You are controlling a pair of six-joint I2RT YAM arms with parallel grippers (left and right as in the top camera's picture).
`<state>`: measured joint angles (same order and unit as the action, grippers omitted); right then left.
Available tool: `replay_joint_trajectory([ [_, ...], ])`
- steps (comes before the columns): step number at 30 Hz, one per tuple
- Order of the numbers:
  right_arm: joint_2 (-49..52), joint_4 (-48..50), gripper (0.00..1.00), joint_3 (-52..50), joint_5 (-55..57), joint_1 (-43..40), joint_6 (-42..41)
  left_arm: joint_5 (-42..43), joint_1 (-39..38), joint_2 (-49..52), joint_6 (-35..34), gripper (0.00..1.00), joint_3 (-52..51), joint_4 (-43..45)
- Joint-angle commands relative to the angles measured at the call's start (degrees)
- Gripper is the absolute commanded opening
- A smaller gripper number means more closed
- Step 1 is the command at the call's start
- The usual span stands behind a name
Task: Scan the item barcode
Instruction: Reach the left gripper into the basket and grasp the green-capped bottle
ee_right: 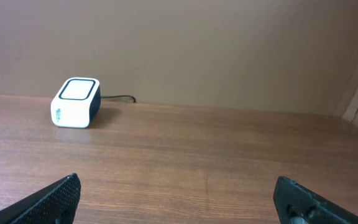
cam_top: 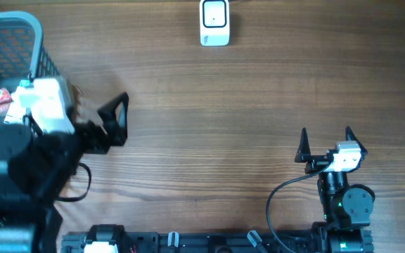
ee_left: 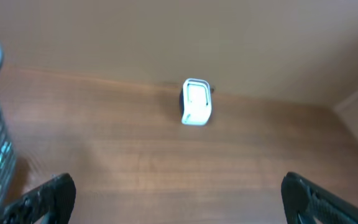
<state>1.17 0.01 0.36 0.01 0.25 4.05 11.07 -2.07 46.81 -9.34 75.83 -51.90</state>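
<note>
The white, box-shaped plastic barcode scanner (cam_top: 214, 22) sits at the brown wooden table's (cam_top: 223, 105) 12 o'clock edge. It lies at 2 o'clock from the wide-open, empty left gripper (cam_top: 119, 118) and at 11 o'clock from the wide-open, empty right gripper (cam_top: 326, 135), well apart from both.

Setting: robotics lab bench staged as a shop checkout. Wood-grain table (cam_top: 209, 112); white corded barcode scanner (cam_top: 214, 22) at its far edge; grey mesh basket (cam_top: 46, 60) well left of the scanner; plain beige wall (ee_right: 216, 43) behind the scanner; left arm (cam_top: 34, 158), right arm (cam_top: 343, 193) opposite it.
</note>
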Motion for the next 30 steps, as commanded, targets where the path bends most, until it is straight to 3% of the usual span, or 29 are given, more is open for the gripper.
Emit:
replay_joint_trajectory([
  [1, -0.4, 0.3, 1.0, -0.1, -0.5, 0.3, 0.4, -1.8, 0.3, 6.1, 0.0, 1.0, 5.7, -3.5],
  [3, -0.4, 0.3, 1.0, -0.1, -0.5, 0.3, 0.4, -6.6, 0.5, 7.3, -0.5, 1.0, 6.7, -3.0],
  [6, -0.4, 0.3, 1.0, -0.1, -0.5, 0.3, 0.4, -30.9, 5.4, 8.0, -18.1, 1.0, 9.5, -2.9],
  [8, -0.4, 0.3, 1.0, -0.1, -0.5, 0.3, 0.4, -36.5, 12.2, 8.1, -23.1, 1.0, 9.6, -4.0],
  [12, -0.4, 0.3, 1.0, -0.1, -0.5, 0.3, 0.4, -34.2, 33.0, 13.0, -27.6, 1.0, 9.6, -7.5],
  [18, -0.4, 0.3, 1.0, -0.1, -0.5, 0.3, 0.4, -13.0, 53.9, 31.1, -27.6, 1.0, 9.6, -7.6],
  [23, -0.4, 0.3, 1.0, -0.1, -0.5, 0.3, 0.4, -13.9, 55.8, 45.4, -27.5, 1.0, 9.6, -6.8],
  [27, -0.4, 0.3, 1.0, -0.1, -0.5, 0.3, 0.4, -14.2, 55.8, 51.0, -26.9, 1.0, 9.6, -4.6],
  [30, -0.4, 0.3, 1.0, -0.1, -0.5, 0.3, 0.4, -18.9, 55.1, 53.4, -25.5, 1.0, 9.6, -4.0],
])
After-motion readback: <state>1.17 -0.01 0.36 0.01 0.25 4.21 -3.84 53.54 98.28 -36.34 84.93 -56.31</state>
